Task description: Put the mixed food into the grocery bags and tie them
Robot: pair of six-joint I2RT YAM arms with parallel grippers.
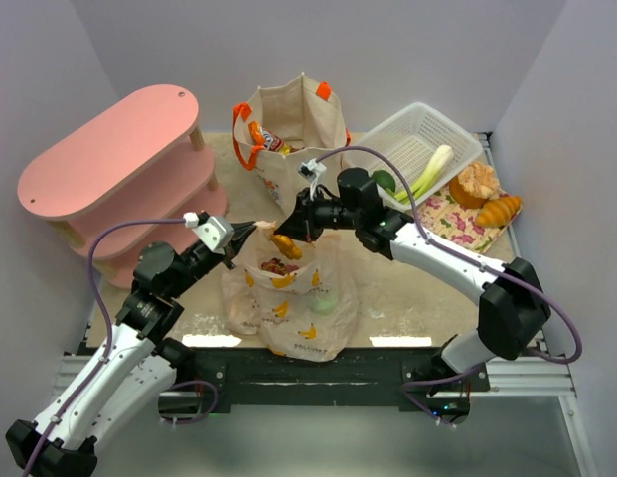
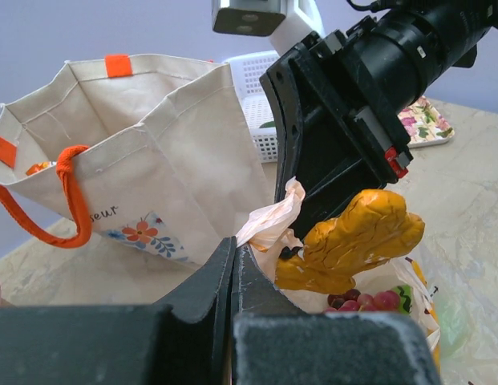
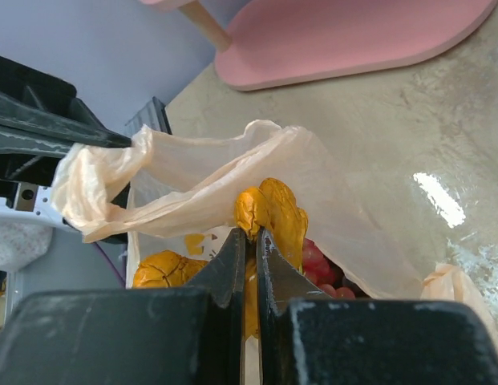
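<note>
The peach plastic bag (image 1: pixel 288 298) stands open at the table's near middle, with dark grapes (image 1: pixel 280 266) inside. My left gripper (image 1: pixel 250 232) is shut on the bag's left handle (image 2: pixel 273 218) and holds it up. My right gripper (image 1: pixel 288 237) is shut on a golden bread (image 2: pixel 353 241) and holds it over the bag's mouth. In the right wrist view the right gripper (image 3: pixel 251 237) pinches the bread (image 3: pixel 277 210) just inside the bag's rim (image 3: pixel 192 172), above grapes (image 3: pixel 317 261). The beige tote (image 1: pixel 288 124) stands behind with packets inside.
A white basket (image 1: pixel 442 127) at the back right holds a leek (image 1: pixel 429 171) and a green round vegetable (image 1: pixel 385 181). Two more breads (image 1: pixel 487 197) lie on the floral mat (image 1: pixel 452 221). A pink shelf (image 1: pixel 114 159) stands at the left.
</note>
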